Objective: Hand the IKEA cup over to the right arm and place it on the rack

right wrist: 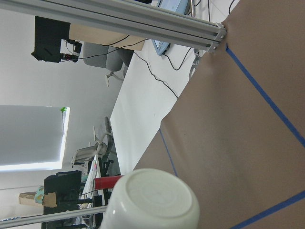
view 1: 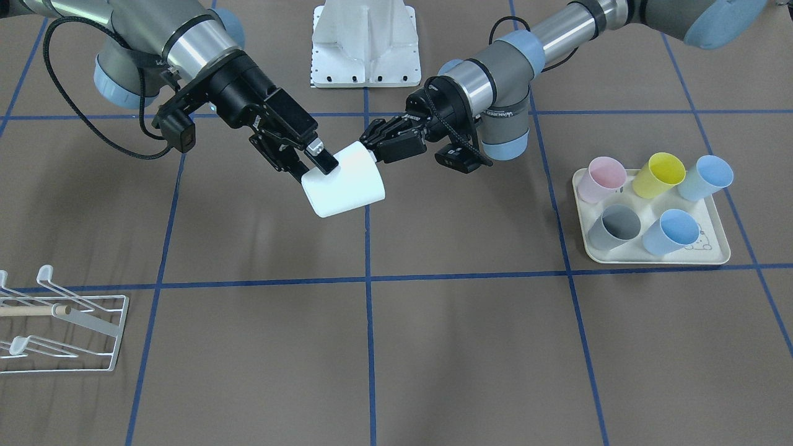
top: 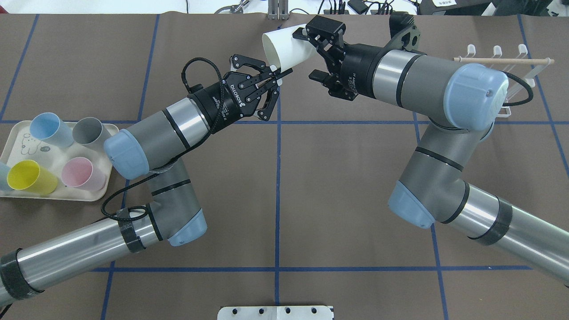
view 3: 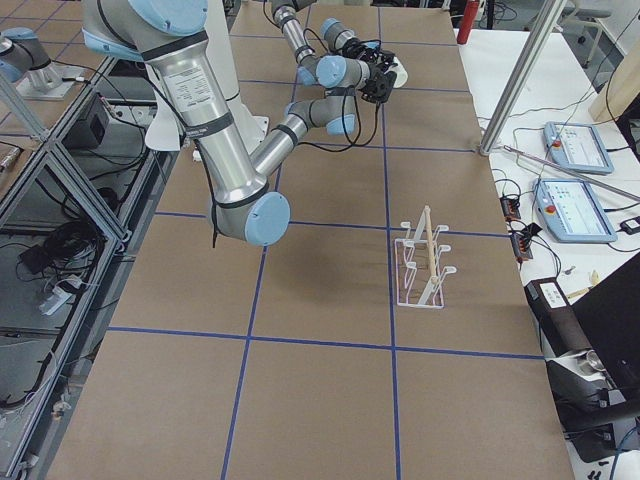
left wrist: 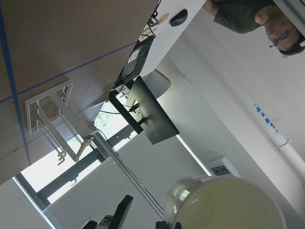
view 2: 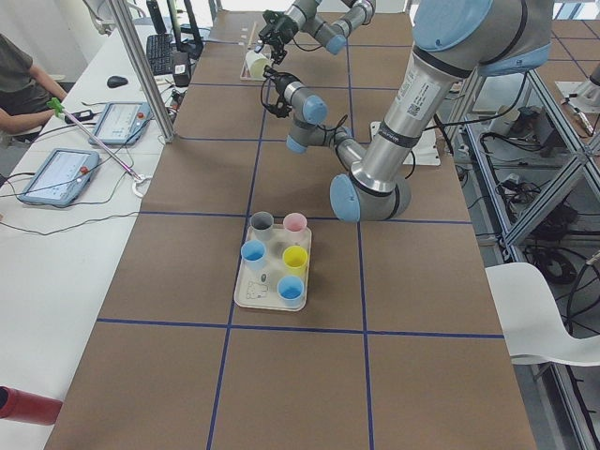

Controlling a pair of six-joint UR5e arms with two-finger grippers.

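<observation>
White IKEA cup (view 1: 344, 183) is up off the table, lying on its side between the two grippers. Left gripper (view 1: 370, 144) has its fingers drawn nearly together, pinching the cup wall at the rim. Right gripper (view 1: 313, 168) has one finger on either side of the base end, wide open, so it is not yet clamped on the cup. The left wrist view looks into the cup's mouth and the right wrist view looks at its base.

Rack (view 1: 119, 325), white wire with a wooden dowel (view 1: 25, 311), stands on the table well apart from the right gripper, out past its far side from the left arm and nearer the operators' edge. No cup is on it.

Cream tray (view 1: 657, 260) sits beyond the left gripper on the left arm's side, well apart. It holds five cups: pink (view 1: 606, 178), yellow (view 1: 660, 174), grey (view 1: 614, 227) and two blue (view 1: 706, 176) (view 1: 672, 231).

Table surface (view 1: 471, 347) is brown paper with a blue tape grid. A white mount plate (view 1: 365, 46) lies behind the grippers at the robot's edge.

Room: a white bench (view 2: 56, 272) runs along the operators' side with two tablets (view 2: 58, 174), cables and a red bottle (view 2: 23, 405). A person's arm (view 2: 23, 89) rests there. A white chair (view 2: 544, 314) and aluminium framing stand on the robot's side.
</observation>
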